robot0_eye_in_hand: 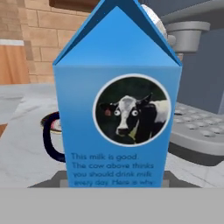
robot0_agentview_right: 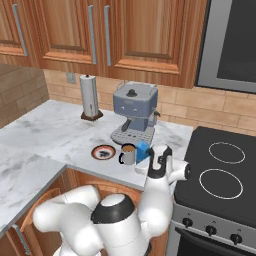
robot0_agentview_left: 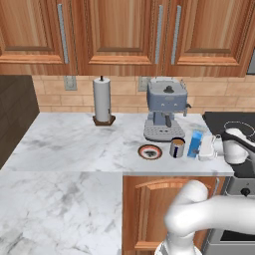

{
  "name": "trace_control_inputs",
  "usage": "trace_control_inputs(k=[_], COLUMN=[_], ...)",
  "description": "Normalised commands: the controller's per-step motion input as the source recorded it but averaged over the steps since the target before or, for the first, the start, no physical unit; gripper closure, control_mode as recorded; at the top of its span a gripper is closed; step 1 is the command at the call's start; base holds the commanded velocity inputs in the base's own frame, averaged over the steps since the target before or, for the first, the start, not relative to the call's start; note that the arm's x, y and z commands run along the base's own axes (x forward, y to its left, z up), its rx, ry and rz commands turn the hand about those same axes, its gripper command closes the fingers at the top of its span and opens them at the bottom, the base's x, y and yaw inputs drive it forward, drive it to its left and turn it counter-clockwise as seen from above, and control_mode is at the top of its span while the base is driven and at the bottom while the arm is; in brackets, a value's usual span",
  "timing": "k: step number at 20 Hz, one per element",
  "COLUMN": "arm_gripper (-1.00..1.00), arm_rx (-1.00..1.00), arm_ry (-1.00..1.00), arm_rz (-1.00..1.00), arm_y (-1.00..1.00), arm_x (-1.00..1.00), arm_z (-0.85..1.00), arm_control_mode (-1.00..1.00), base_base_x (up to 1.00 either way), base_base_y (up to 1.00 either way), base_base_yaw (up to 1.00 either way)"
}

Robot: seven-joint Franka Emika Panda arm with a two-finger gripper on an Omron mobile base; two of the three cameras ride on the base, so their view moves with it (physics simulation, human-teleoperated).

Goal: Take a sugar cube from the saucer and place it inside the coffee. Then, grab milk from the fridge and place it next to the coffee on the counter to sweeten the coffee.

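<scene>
Blue milk [robot0_eye_in_hand: 117, 109] — gripper [robot0_agentview_left: 208, 149] closed around it, beside coffee [robot0_agentview_left: 177, 147].

The counter [robot0_agentview_left: 74, 144] carries the saucer [robot0_agentview_left: 150, 152], the coffee [robot0_agentview_left: 177, 147], the milk [robot0_agentview_left: 195, 142], an espresso machine [robot0_agentview_left: 166, 109].

The white arm reaches forward toward 12 o'clock, bent at the elbow, and its gripper [robot0_agentview_left: 207, 149] sits low, its fingers hidden so their grip is unclear.
</scene>
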Motion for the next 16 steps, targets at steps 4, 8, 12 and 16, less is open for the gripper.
trace_control_inputs(k=[4, 8, 12, 16], arm_gripper=[-1.0, -1.0, -1.0, -1.0], arm_rx=[0.0, 0.0, 0.0, 0.0], arm_ry=[0.0, 0.0, 0.0, -0.01], arm_rz=[0.0, 0.0, 0.0, 0.0], arm_y=[-0.07, 0.0, -0.03, -0.15], arm_x=[0.19, 0.06, 0.0, -0.04], arm_z=[-0.08, 0.0, 0.0, 0.0], arm_control_mode=[-1.0, -1.0, -1.0, -1.0], base_base_x=[0.0, 0.0, 0.0, 0.0], base_base_y=[0.0, 0.0, 0.0, 0.0], base_base_yaw=[0.0, 0.0, 0.0, 0.0])
